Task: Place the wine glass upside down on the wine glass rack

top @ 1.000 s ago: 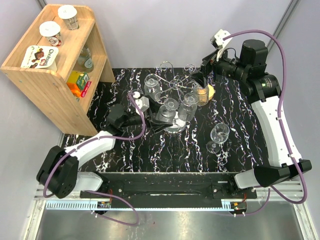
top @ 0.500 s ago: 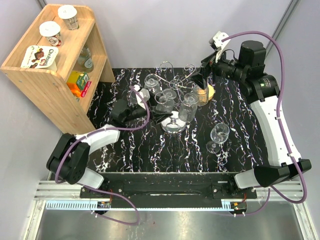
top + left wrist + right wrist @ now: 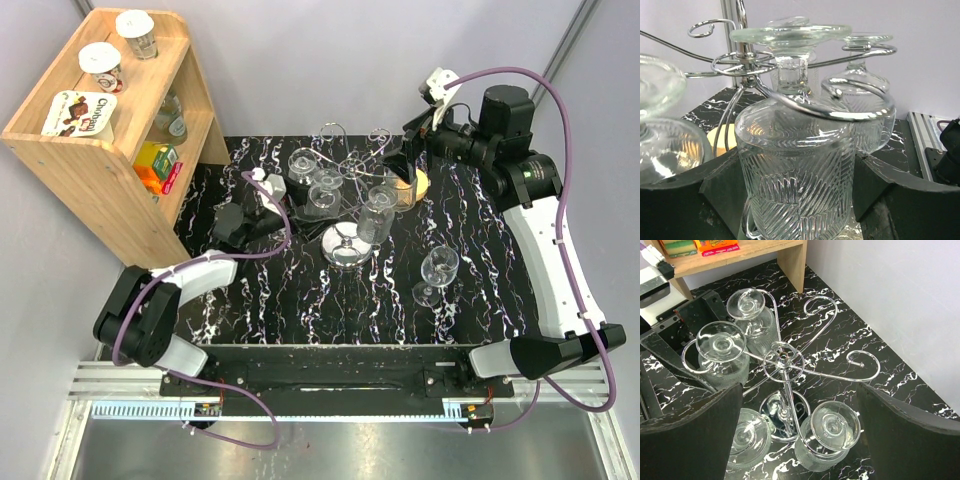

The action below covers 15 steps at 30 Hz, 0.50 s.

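Observation:
The chrome wine glass rack [image 3: 345, 246] stands mid-table, and three ribbed glasses hang upside down on it. My left gripper [image 3: 303, 203] is shut on a fourth ribbed wine glass [image 3: 325, 190], held upside down. In the left wrist view this glass [image 3: 797, 170] fills the space between my dark fingers [image 3: 880, 185]. Its stem passes through a curled wire arm [image 3: 840, 113], and its foot sits a little above the wire. It also shows in the right wrist view [image 3: 721, 342]. My right gripper [image 3: 400, 160] hovers open and empty above the rack's hub [image 3: 783, 360].
One more wine glass [image 3: 437, 270] stands upright on the black marbled table, right of the rack. A yellowish object [image 3: 421, 183] lies behind the rack under my right gripper. A wooden shelf [image 3: 100, 140] with cups and packets stands at the back left.
My left gripper has carried the glass from over the rack's base back and to the left, into a curled arm. The left wrist has swung a little left. The right arm has barely moved.

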Motion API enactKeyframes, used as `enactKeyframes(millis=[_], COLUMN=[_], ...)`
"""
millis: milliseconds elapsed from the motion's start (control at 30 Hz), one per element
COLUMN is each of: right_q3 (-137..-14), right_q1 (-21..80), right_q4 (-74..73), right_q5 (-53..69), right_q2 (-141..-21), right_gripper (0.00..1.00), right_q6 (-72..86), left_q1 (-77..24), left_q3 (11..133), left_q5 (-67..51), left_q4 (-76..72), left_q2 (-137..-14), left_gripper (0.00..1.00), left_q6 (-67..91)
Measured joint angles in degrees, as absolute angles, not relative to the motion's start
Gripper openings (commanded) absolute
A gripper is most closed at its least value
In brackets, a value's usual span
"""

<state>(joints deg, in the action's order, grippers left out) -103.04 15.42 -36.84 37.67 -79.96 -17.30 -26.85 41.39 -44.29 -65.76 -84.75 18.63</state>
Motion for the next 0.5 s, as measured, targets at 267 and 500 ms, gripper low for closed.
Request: enactKeyframes(millis=[267,500], right_q3=[-103.02,-103.02], right_q1=[15.4,15.38], right_q4=[-37.6,-37.63], right_q5=[38.39,38.63], right_q2=[-79.96,-79.96], right_gripper=[0.99,0.99], right_q6=[-17.41,-17.39], left_q1=[-26.72,-26.44], left_q3=[35.81,32.82], left_q5=[-43.94,-43.07], left_q4=[-67.53,-68.18], left_q2=[-80.58,-78.13], left_gripper=[0.0,0.0], left_q6=[18.7,18.26])
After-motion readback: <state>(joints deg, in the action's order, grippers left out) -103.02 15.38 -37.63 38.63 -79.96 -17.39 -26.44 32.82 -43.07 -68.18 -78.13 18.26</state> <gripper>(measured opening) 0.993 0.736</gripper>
